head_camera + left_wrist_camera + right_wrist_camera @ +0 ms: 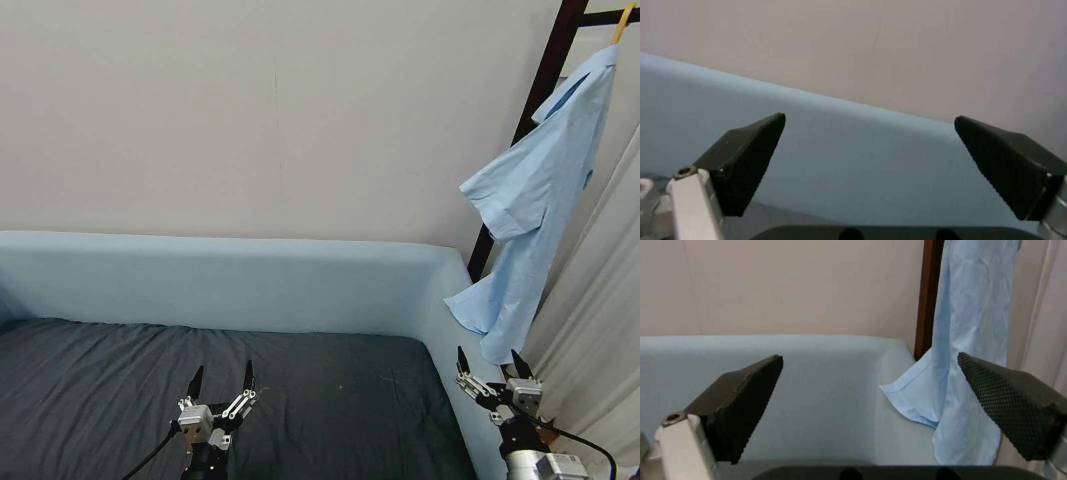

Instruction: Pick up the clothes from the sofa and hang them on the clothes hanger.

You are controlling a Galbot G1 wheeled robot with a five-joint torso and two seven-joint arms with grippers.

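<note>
Left tool (223, 378): two black pointed fingers (747, 162), smooth matte faces, silver-grey linkage and knuckle block beneath. Thin black cable (150, 458) off the wrist. Dark socket screw (685, 172) in the pale finger mount.

Right tool (489, 362): same build, silver body. Dimpled grip texture on black pads (1010, 407). Second black cable (577, 437) alongside.

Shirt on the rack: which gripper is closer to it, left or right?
The right gripper: it sits open just below the hem of the light blue shirt, while the left gripper, also open, is farther off over the dark seat cushion.
</note>
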